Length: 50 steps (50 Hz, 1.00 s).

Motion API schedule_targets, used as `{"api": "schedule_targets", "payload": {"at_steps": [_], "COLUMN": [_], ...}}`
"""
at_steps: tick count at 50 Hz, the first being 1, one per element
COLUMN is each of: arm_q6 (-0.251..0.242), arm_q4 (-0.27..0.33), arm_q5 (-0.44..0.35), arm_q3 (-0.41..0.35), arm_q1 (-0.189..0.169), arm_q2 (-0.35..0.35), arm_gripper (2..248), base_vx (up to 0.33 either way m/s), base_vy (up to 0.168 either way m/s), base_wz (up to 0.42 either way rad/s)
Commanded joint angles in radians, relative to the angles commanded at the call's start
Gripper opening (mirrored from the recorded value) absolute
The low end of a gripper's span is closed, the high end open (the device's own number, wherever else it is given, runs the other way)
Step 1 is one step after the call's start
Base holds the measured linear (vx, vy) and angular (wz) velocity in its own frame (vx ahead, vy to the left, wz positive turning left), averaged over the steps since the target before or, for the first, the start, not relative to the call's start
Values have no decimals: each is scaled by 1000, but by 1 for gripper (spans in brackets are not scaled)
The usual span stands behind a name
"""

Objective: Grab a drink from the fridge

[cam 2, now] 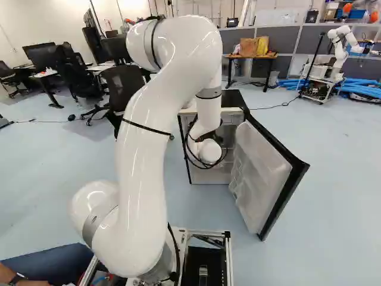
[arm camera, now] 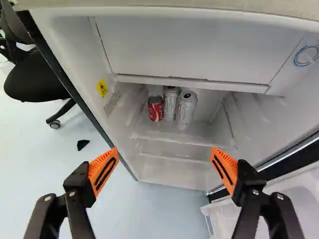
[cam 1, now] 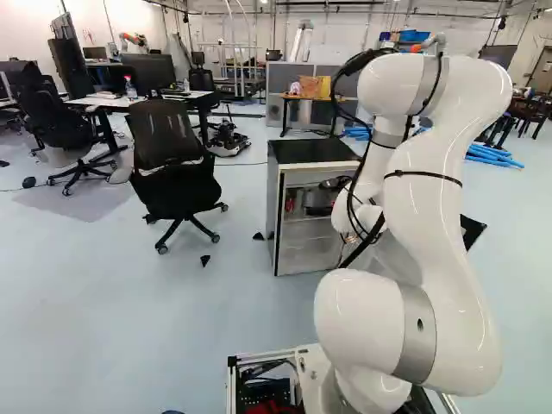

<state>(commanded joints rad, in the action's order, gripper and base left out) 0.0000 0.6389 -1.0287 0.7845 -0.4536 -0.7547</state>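
Observation:
The black gripper [cam 1: 321, 200] is at the open front of the small fridge [cam 1: 310, 152], seen in the left base view. In the wrist view the gripper [arm camera: 164, 153] stands open, its orange pads wide apart with nothing between them. Ahead of it, inside the fridge, three cans stand upright in a cluster on a shelf: a red can [arm camera: 155, 108], a silver can [arm camera: 170, 103] beside it, and another pale silver can [arm camera: 186, 110] in front. The fridge door [cam 2: 262, 170] hangs open to the right in the right base view.
A black office chair [cam 1: 175, 164] stands left of the fridge. The freezer compartment [arm camera: 184, 50] spans the space above the cans. Small black pieces lie on the floor by the fridge. Another robot [cam 2: 339, 50] stands far back. A person's arm shows close to the base in the right base view.

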Motion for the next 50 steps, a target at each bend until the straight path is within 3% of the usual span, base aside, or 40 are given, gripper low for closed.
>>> {"api": "schedule_targets", "payload": {"at_steps": [22, 50], "arm_q6": [0, 0], "arm_q4": [13, 13], "arm_q5": [0, 0], "arm_q3": [141, 241], "arm_q1": [23, 38], "arm_q2": [-131, -248], "arm_gripper": [247, 247], "base_vx": [0, 0], "base_vy": [0, 0], "base_wz": [0, 0]}}
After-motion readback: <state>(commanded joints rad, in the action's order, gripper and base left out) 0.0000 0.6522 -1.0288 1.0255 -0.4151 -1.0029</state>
